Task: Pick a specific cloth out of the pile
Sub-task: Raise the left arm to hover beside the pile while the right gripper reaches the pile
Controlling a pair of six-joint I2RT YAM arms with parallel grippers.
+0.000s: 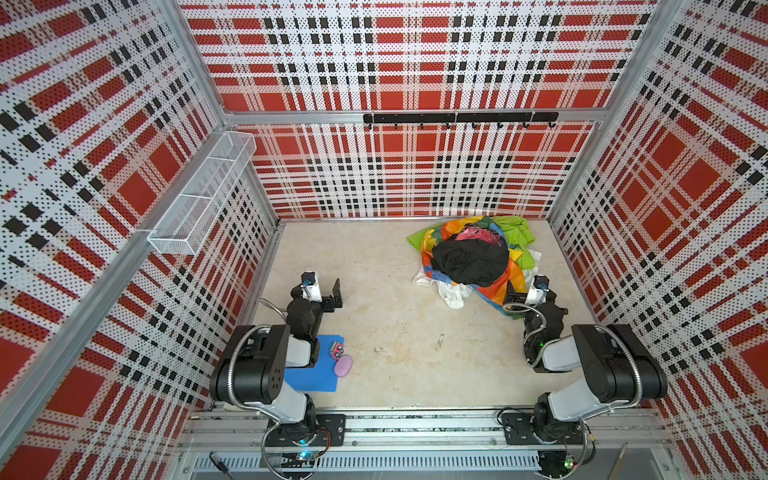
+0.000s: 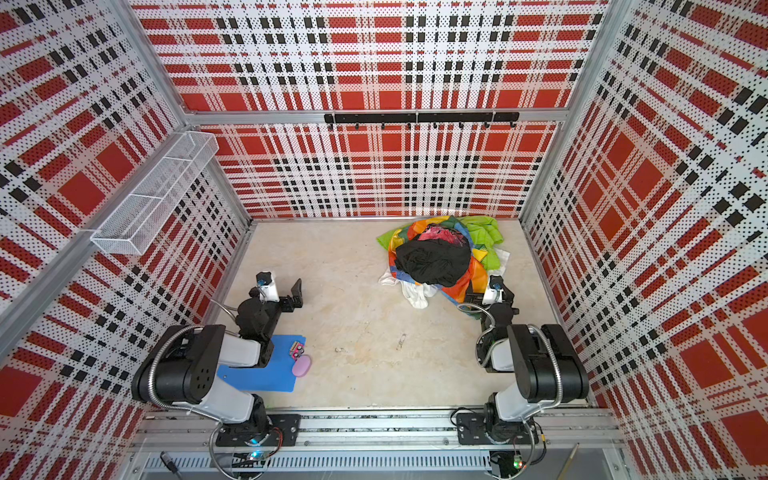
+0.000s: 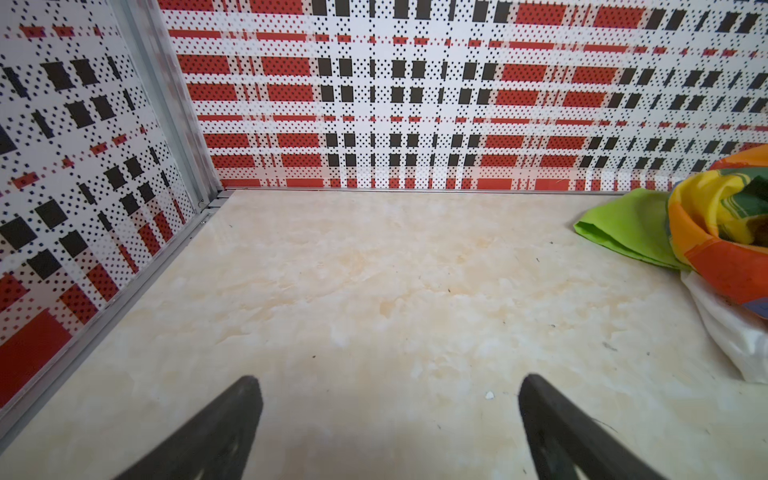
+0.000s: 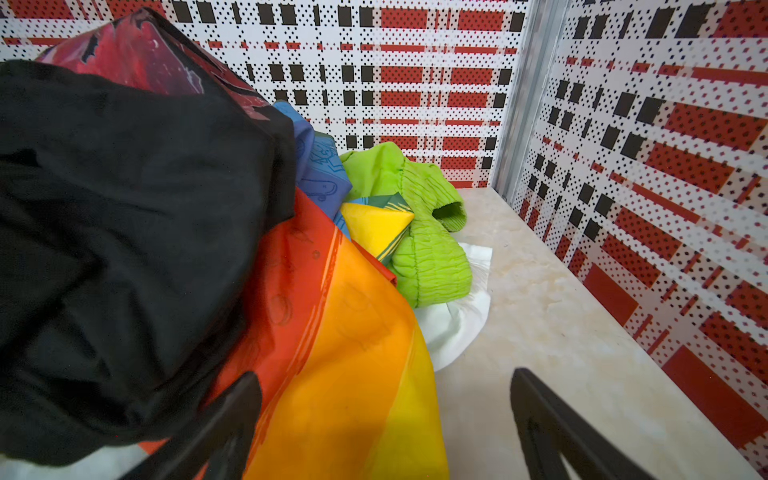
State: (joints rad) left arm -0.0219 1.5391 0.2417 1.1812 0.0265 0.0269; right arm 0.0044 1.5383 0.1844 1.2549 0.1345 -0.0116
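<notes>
Toward the far right corner of the desk (image 1: 374,291) lies the pile (image 1: 469,253), with the cloth (image 1: 449,293) at its bottom. White folds spill out from under the rainbow patchwork sheet (image 1: 455,227) on the side nearest the arms and rest flat on the desk. Another white patch shows beneath the lime-green garment (image 4: 428,257) in the right wrist view. Whether it is the same piece I cannot tell, and no lettering or mark shows in any view. A black garment (image 1: 469,259) crowns the heap.

The left pincer (image 3: 390,380) hovers over bare desk, well apart from the pile, jaws spread wide and empty. The right pincer (image 4: 384,376) stands just beside the pile's near edge, equally wide open and holding nothing. Whether a finger touches the sheet I cannot tell.

The cloth looks thin, limp and light, so it should bunch readily between the fingers but keep no shape. The load lying on it is the trouble: pulled fast, it would likely drag the sheet and black garment along. The exposed bunched fold at the near edge seems the best hold, pinched low and drawn out sideways, slowly.
</notes>
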